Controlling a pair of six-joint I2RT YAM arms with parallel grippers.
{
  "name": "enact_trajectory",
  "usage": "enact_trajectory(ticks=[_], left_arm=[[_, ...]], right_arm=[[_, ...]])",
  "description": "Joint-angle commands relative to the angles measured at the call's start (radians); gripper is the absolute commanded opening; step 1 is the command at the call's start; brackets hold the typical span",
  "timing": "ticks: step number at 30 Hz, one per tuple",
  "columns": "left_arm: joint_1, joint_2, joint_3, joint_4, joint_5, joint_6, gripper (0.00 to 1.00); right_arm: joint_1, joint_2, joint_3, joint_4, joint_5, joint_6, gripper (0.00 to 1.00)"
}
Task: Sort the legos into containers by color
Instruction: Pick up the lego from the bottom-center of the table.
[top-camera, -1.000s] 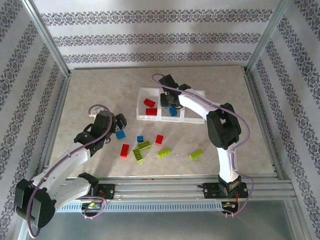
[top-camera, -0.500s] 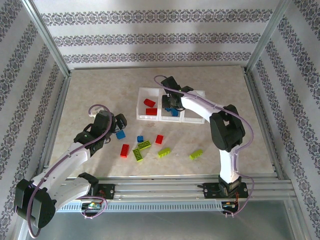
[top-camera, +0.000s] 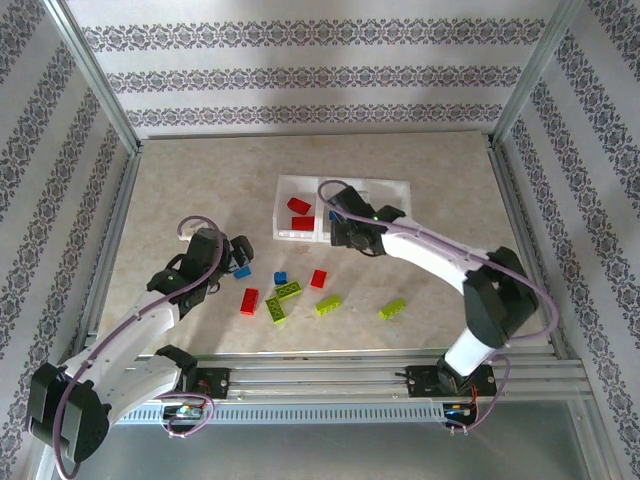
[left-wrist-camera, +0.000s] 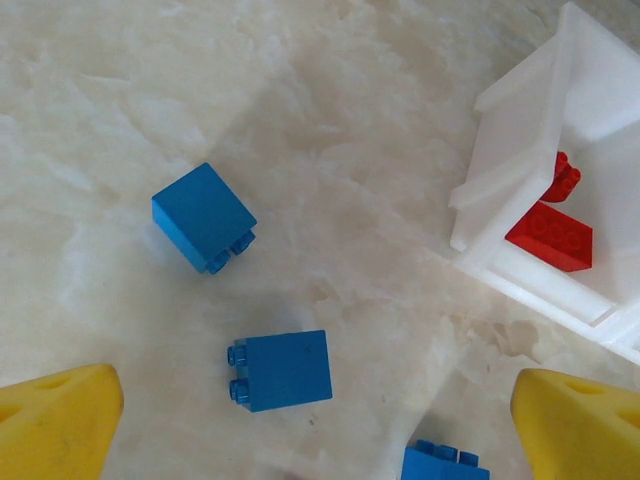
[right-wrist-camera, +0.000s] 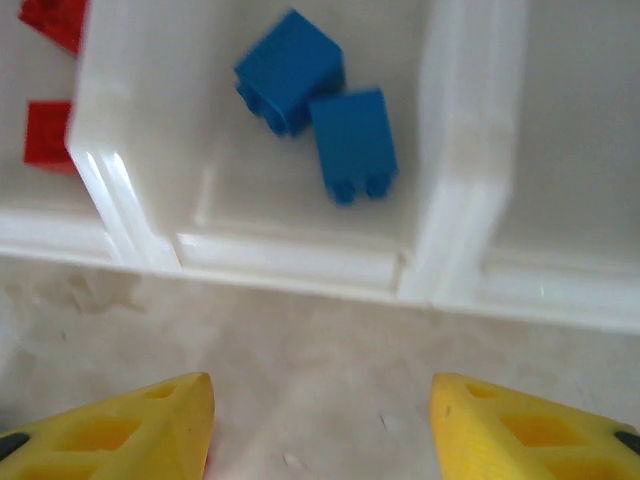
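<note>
Top external view is showing the left gripper (top-camera: 236, 256) hanging low at the left of the small studded plastic legos (top-camera: 290, 291), red, blue and lime green, lying scattered on the beige marble-patterned table (top-camera: 180, 190). Left wrist view is adding what that one is not resolving: the left gripper (left-wrist-camera: 320, 440) is standing fully spread and gripping nothing, above three glossy blue bricks (left-wrist-camera: 280, 370). Further right, the clear whitish thin-walled three-compartment tray (top-camera: 390, 183) is holding two red bricks (top-camera: 298, 205) in its left compartment. The right gripper (top-camera: 350, 236) is hanging over the tray's near edge. Right wrist view is showing its yellow fingers (right-wrist-camera: 130, 430) parted and empty, with two smooth blue blocks (right-wrist-camera: 352, 145) lying touching in the middle compartment.
</note>
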Motion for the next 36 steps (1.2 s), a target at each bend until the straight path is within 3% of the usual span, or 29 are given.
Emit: enact_trajectory(ticks=[1,9,15,26,36], left_arm=[[0.020,-0.006,-0.006,0.004,0.006,0.014,1.00],[0.029,0.043,0.006,0.034,0.036,0.035,1.00],[0.033,0.112,0.024,0.053,0.071,0.042,1.00],[0.033,0.163,0.023,0.096,0.114,0.034,1.00],[0.034,0.160,0.012,0.095,0.116,0.026,1.00]], right_arm=[[0.008,-0.118,-0.108,-0.064,0.071,0.150,0.61],[0.054,-0.382,-0.331,-0.241,0.126,0.401,0.64],[0.074,-0.505,-0.447,-0.298,0.067,0.528,0.65],[0.123,-0.474,-0.554,-0.178,-0.012,0.650,0.76],[0.070,-0.386,-0.576,-0.072,-0.070,0.630,0.71]])
